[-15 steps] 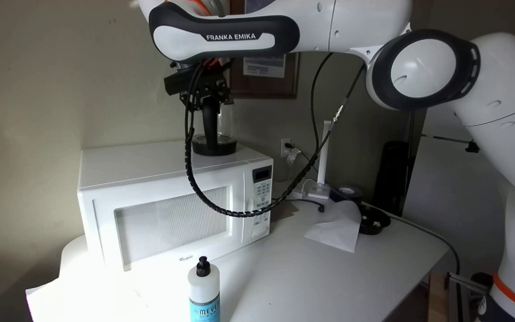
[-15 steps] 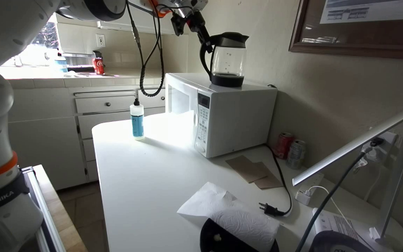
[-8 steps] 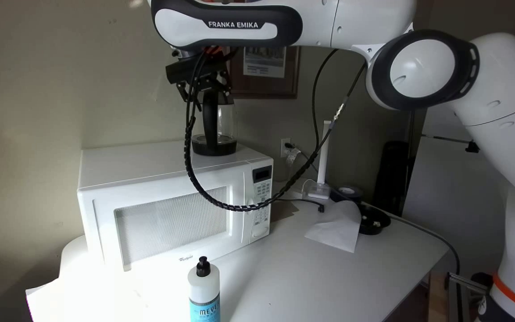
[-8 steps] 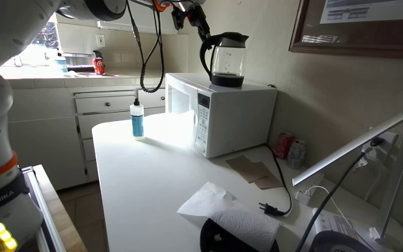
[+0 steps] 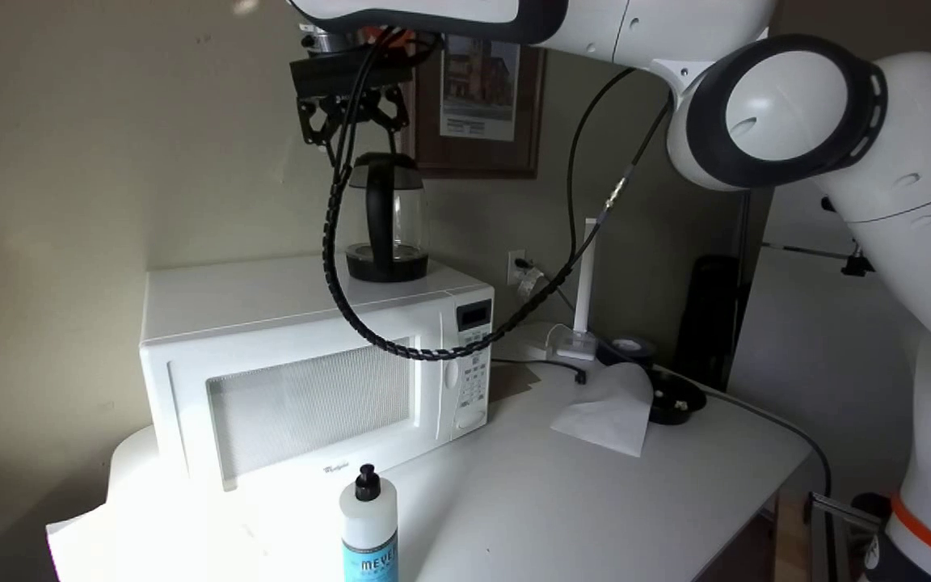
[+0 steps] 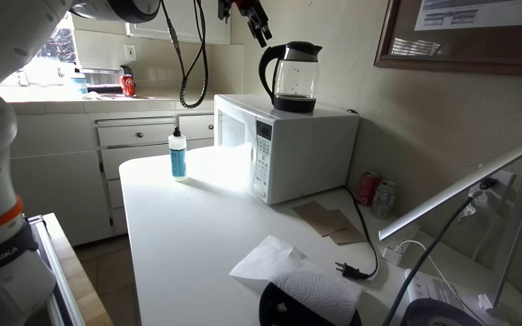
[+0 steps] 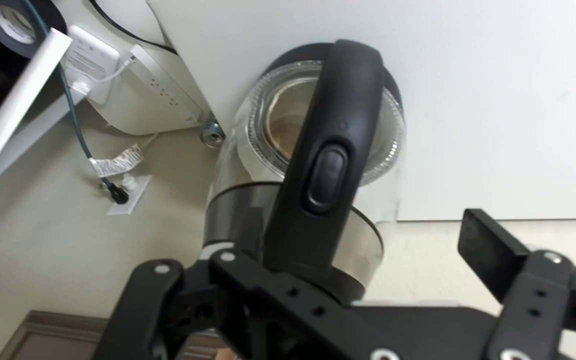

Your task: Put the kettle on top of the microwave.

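Note:
The kettle (image 6: pixel 295 78), clear glass with a black base, lid and handle, stands upright on top of the white microwave (image 6: pixel 311 156), toward its button-panel end. Both exterior views show its base resting on the microwave's upper surface. My gripper (image 5: pixel 362 153) is open just above the kettle, its jaws spread wide. In the wrist view the black handle (image 7: pixel 335 115) runs up the middle, and one finger pad (image 7: pixel 490 252) stands well apart from it on the right. The other finger is partly lost against the dark kettle top. Nothing is held.
A soap bottle (image 5: pixel 370 525) stands on the table in front of the microwave. A framed picture (image 5: pixel 478 105) hangs on the wall behind the kettle. A lamp (image 6: pixel 469 190), paper towel (image 6: pixel 297 271) and power plug (image 6: pixel 351 271) occupy the table's other end.
The gripper has let go of the kettle's handle, spread its jaws and risen above the kettle. The arm has lifted with it. The kettle has stayed in place on the microwave.

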Tool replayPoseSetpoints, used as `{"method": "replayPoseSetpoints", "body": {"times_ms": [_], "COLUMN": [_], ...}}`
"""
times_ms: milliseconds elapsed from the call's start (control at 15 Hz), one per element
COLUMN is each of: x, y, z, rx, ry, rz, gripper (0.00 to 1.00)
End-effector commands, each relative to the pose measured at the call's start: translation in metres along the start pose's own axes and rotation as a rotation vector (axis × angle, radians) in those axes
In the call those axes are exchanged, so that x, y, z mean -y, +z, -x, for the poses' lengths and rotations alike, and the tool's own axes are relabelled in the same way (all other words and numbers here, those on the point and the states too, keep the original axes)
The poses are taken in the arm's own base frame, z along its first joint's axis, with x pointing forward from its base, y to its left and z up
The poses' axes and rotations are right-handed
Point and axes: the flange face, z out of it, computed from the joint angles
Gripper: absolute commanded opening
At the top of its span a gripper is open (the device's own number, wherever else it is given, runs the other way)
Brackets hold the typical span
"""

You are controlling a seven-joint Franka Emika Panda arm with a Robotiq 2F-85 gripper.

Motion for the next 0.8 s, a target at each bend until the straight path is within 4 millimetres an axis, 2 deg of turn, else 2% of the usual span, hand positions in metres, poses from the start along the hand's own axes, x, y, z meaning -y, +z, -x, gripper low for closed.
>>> {"method": "replayPoseSetpoints", "body": {"times_ms": [0,200,467,733], "x": [0.002,-0.007,-0.051,-0.102], "y": [-0.057,-0.109,-0.169,-0.207], "z": [0.002,-0.001,-0.022,-0.046], "rx": [-0.108,-0.234,-0.399,-0.591], "ry": [-0.117,-0.215,-0.338,-0.285], "rz": [-0.122,-0.210,-0.329,-0.408], "gripper": [1.00,1.00,1.00,1.00]}}
